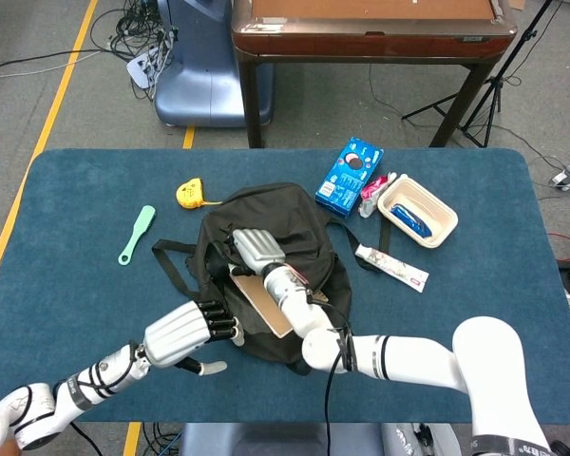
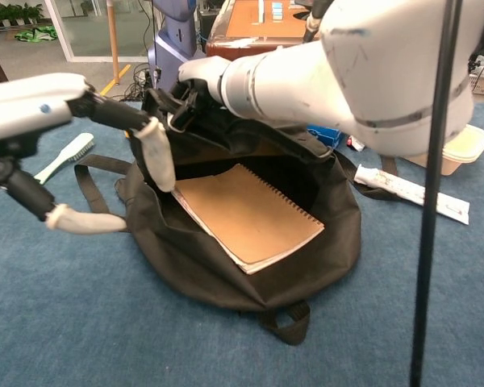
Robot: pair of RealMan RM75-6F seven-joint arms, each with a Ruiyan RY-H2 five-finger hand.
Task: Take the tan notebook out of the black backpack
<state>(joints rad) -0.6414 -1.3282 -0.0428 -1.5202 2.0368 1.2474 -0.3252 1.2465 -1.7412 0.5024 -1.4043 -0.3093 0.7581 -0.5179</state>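
On the middle of the blue-covered table [image 1: 66, 190] lies the black backpack [image 1: 299, 228], its mouth facing the near edge and held wide, with one strap [image 2: 97, 189] trailing out to the left. Inside that opening rests the tan notebook [image 2: 246, 214], a spiral-bound pad lying flat on the lower fabric; its long axis runs diagonally from far left to near right, with the wire binding along the far-right edge and one corner pointing toward the near side. The right hand [image 2: 189, 89] grips the upper lip of the bag at the far left of the opening, fingers curled into the black cloth and lifting it clear of the notebook. The left hand [image 1: 185, 332] hangs at the near-left rim of the bag with its fingers spread and nothing in them, one fingertip just beside the notebook's left corner in the chest view. Right of the bag sit a blue box [image 1: 350, 176], a cream tray [image 1: 437, 228] holding a blue item, and a long white packet [image 1: 391, 268]. To the far left lie a yellow tape measure [image 1: 192, 194] and a pale green brush [image 1: 137, 233].
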